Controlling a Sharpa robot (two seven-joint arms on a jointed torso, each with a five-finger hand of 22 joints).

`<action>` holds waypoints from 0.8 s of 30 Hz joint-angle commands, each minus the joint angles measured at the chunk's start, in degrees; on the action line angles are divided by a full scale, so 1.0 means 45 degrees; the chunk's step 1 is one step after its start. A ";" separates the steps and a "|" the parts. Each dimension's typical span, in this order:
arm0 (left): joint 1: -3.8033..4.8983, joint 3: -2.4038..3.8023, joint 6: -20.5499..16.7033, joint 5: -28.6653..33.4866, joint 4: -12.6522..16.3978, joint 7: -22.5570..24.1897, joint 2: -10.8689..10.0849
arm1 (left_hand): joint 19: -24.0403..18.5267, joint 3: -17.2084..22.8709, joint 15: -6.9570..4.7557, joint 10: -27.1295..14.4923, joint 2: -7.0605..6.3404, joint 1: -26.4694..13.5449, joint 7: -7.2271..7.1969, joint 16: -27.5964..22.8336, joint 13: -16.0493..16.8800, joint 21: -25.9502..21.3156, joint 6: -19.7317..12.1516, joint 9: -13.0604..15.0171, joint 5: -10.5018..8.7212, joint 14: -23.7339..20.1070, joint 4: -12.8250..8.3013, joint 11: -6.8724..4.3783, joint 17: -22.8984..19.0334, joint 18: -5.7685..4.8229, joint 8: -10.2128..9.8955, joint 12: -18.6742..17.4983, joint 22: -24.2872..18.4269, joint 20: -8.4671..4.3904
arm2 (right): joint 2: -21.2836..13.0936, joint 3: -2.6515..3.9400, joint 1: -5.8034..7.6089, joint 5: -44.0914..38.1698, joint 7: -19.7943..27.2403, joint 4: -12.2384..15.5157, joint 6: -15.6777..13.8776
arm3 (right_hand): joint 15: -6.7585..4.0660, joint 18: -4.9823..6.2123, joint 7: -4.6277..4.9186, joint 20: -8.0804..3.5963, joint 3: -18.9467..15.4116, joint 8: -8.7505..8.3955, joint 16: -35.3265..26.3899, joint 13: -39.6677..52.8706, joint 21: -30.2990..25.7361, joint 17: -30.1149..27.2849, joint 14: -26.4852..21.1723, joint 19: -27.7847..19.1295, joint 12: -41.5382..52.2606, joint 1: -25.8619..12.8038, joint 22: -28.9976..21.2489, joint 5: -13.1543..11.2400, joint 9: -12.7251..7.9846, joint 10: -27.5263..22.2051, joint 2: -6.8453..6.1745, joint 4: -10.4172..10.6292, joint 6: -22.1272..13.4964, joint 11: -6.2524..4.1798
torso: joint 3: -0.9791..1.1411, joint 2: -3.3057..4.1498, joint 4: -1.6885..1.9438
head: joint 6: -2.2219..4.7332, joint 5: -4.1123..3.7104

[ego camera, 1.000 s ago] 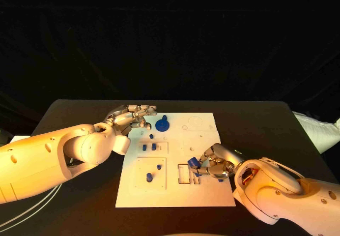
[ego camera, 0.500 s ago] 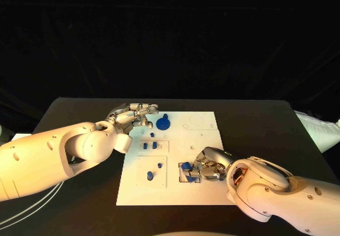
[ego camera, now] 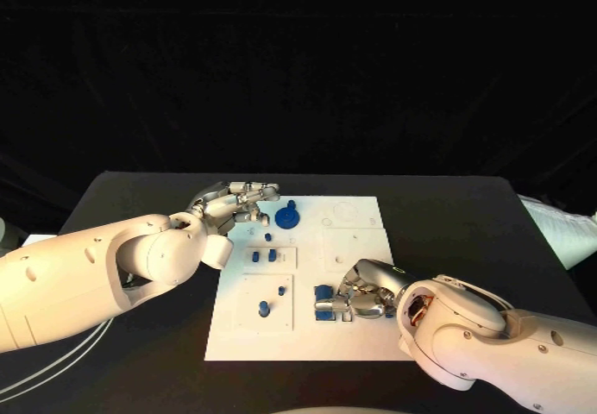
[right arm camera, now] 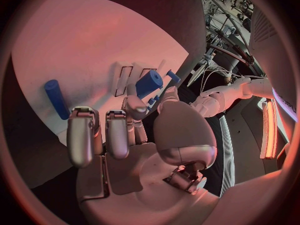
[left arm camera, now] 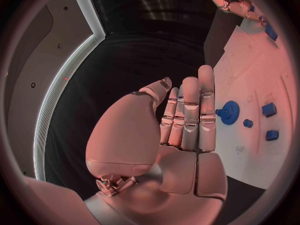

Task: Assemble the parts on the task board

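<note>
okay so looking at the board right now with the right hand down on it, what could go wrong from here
1. The right hand is over a blue part lying in its slot on the task board; its fingers hide the slot in the head view, so the part may sit skewed or jam.
2. Pressing down could shift the board and disturb the blue gear and small parts near the open left hand.

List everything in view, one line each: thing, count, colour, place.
Table: one, black, under everything.
Task board: one, white, middle of the table.
Round gear-like part: one, blue, far end of the board near the left hand.
Small parts: several, blue, on the board's left half; exact count unclear.
Larger part: one, blue, in the board's slot under the right hand's fingers.
Left hand: silver, at the board's far left corner, holding nothing.
Right hand: silver, on the board's near right part.
</note>
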 commanded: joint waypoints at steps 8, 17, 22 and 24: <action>0.0001 0.0007 0.0257 0.0041 0.0027 0.0032 0.0006 | 0.0053 -0.0101 0.0022 -0.0116 0.0074 -0.0030 0.0006 0.0086 -0.0015 -0.0072 -0.0148 -0.0023 -0.0031 -0.0100 -0.0011 -0.0026 -0.0017 0.0134 0.0025 0.0061 -0.0028 0.0048 | -0.0082 -0.0002 -0.0019 -0.1001 -0.0013 0.0158 0.0118 | -0.0042 -0.0049 -0.0024 -0.0051 0.1725 -0.0008 -0.0041 -0.0050 -0.0025 0.0386 0.0841 0.0002 -0.0257 0.1328 0.0060 0.0086 0.0314 0.0017 -0.0186 -0.0467 -0.0078 -0.0006 | 0.0014 0.0009 0.0009 | 0.0010 0.0010; 0.0001 0.0006 0.0270 0.0041 0.0036 0.0025 -0.0005 | 0.0054 -0.0108 0.0025 -0.0130 0.0080 -0.0028 0.0008 0.0089 -0.0017 -0.0079 -0.0161 -0.0025 -0.0029 -0.0105 -0.0013 -0.0024 -0.0022 0.0133 0.0026 0.0067 -0.0033 0.0049 | -0.0065 -0.0001 -0.0035 -0.1384 -0.0040 0.0052 0.0230 | -0.0101 -0.0087 -0.0086 -0.0089 0.2188 0.0081 0.0027 0.0336 0.0079 0.0521 0.0870 0.0082 0.0134 0.3796 0.0246 0.0186 0.0568 0.0259 0.0552 -0.1364 0.0021 -0.0079 | -0.0007 0.0000 -0.0004 | -0.0023 -0.0030; 0.0001 0.0006 0.0264 0.0041 0.0038 0.0024 -0.0006 | 0.0054 -0.0108 0.0025 -0.0130 0.0080 -0.0028 0.0008 0.0089 -0.0017 -0.0079 -0.0161 -0.0025 -0.0029 -0.0105 -0.0013 -0.0024 -0.0022 0.0133 0.0026 0.0067 -0.0033 0.0049 | -0.0019 -0.0001 -0.0036 -0.1638 -0.0056 -0.0054 0.0233 | -0.0130 -0.0096 -0.0125 -0.0111 0.2292 0.0112 0.0064 0.0451 0.0103 0.0594 0.0881 0.0098 0.0247 0.4351 0.0290 0.0118 0.0638 0.0315 0.0584 -0.1721 0.0063 -0.0116 | -0.0002 -0.0004 0.0010 | 0.0001 -0.0064; 0.0001 0.0006 0.0255 0.0041 0.0039 0.0025 -0.0015 | 0.0054 -0.0108 0.0025 -0.0130 0.0080 -0.0028 0.0008 0.0089 -0.0017 -0.0079 -0.0161 -0.0025 -0.0029 -0.0105 -0.0013 -0.0024 -0.0022 0.0133 0.0026 0.0067 -0.0033 0.0049 | -0.0034 -0.0001 -0.0036 -0.1722 -0.0058 -0.0047 0.0149 | -0.0133 -0.0096 -0.0127 -0.0116 0.2293 0.0112 0.0067 0.0456 0.0104 0.0601 0.0881 0.0098 0.0239 0.4451 0.0294 0.0112 0.0652 0.0314 0.0556 -0.1800 0.0062 -0.0119 | 0.0004 0.0003 -0.0004 | 0.0010 -0.0051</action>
